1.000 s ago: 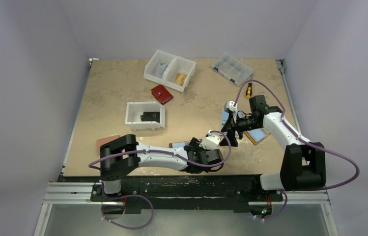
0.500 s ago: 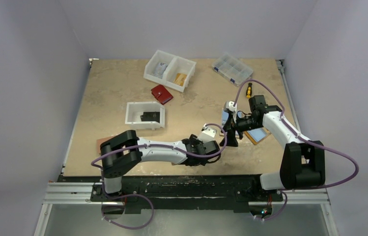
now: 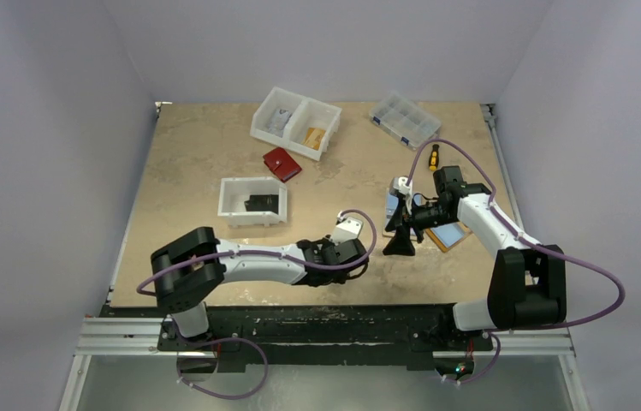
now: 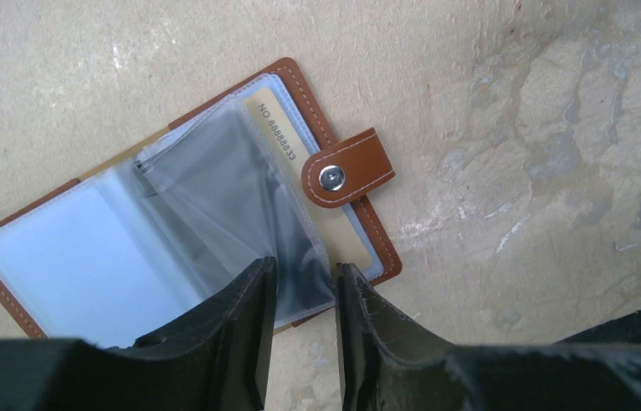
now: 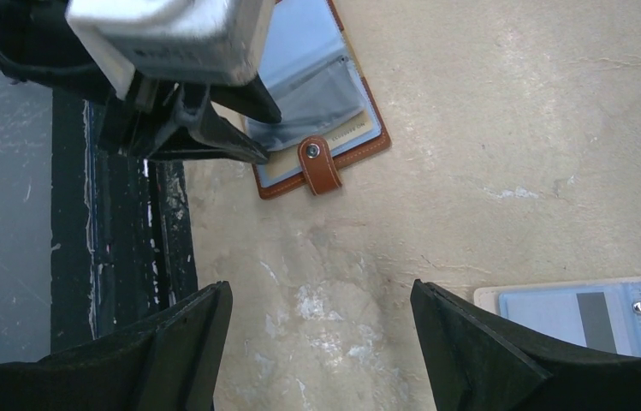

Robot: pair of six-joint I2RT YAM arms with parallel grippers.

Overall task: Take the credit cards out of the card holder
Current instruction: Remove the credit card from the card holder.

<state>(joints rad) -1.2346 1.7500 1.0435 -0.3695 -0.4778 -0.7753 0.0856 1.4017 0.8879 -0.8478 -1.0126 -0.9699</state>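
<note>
The brown card holder [image 4: 366, 158] lies open on the table near the front edge, its snap tab out to the side. Clear sleeves fan up from it. One sleeve looks dark, and a tan numbered card [image 4: 278, 128] lies behind it. My left gripper [image 4: 304, 270] straddles the lower corner of the dark sleeve with a narrow gap still showing between its jaws. From above, the left gripper [image 3: 327, 254] covers most of the holder. My right gripper [image 5: 321, 295] hangs wide open over bare table, looking down at the card holder [image 5: 359, 128].
A tan holder with a blue panel [image 3: 449, 233] lies under the right arm. A red wallet [image 3: 281, 163], a white bin [image 3: 252, 202], a two-compartment bin [image 3: 296, 122], a clear organizer [image 3: 404, 120] and a screwdriver [image 3: 434, 157] sit farther back. The black front rail [image 5: 120, 248] runs beside the holder.
My left arm has swung leftward and brought its gripper onto the holder, and its jaws have narrowed a lot. The right arm has not moved.
</note>
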